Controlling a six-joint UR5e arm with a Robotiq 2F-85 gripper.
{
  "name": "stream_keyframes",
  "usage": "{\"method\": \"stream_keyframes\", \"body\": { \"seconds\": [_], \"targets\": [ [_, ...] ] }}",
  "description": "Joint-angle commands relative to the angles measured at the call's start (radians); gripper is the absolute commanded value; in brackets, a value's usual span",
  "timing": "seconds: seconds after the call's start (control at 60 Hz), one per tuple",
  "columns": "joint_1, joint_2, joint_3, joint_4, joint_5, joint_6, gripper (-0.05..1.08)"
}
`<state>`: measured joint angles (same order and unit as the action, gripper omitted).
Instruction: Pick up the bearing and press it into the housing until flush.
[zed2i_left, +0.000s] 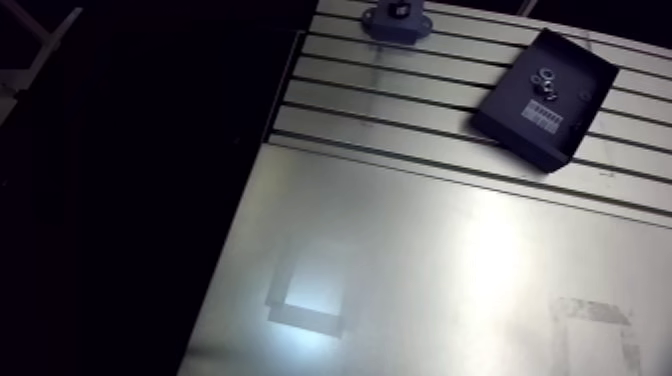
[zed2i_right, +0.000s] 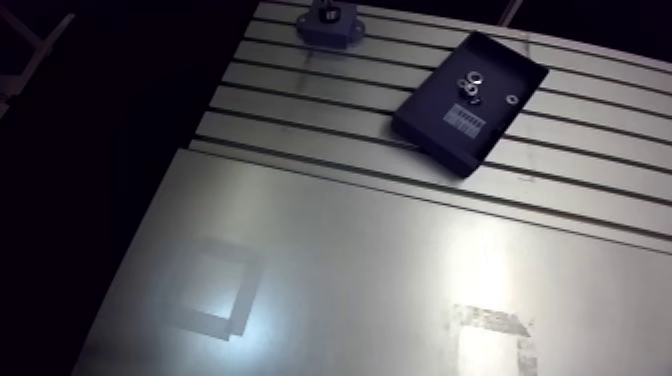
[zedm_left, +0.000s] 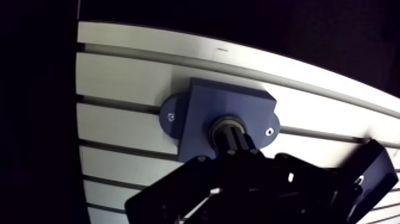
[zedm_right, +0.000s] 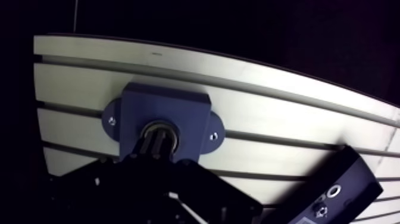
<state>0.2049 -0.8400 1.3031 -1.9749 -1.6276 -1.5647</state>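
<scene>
The blue-grey housing (zedm_left: 202, 116) is bolted to the slotted table, at the far edge in the arm view (zed2i_left: 395, 25). A metal bearing (zedm_right: 159, 126) sits in its round bore, and only its rim shows. My gripper (zedm_left: 229, 138) stands directly over the bore. Its dark fingers are shut close together, with their tips resting on the bearing. The tips hide the middle of the bearing, so how deep it sits cannot be judged.
A black tray (zed2i_left: 520, 115) lies on the slotted table right of the housing, holding several loose metal rings (zed2i_left: 545, 75) and a white label. In the wrist view its corner (zedm_right: 351, 179) shows beside the gripper. A smooth metal sheet (zed2i_left: 430, 260) covers the near table.
</scene>
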Motion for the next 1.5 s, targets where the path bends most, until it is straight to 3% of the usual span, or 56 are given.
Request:
{"method": "stream_keyframes", "body": {
  "seconds": [0.017,1.5],
  "targets": [
    [-0.001,0.002,-0.002,0.0,0.002,-0.002,1.07],
    [-0.005,0.007,0.006,0.001,0.002,-0.004,1.07]
  ]
}}
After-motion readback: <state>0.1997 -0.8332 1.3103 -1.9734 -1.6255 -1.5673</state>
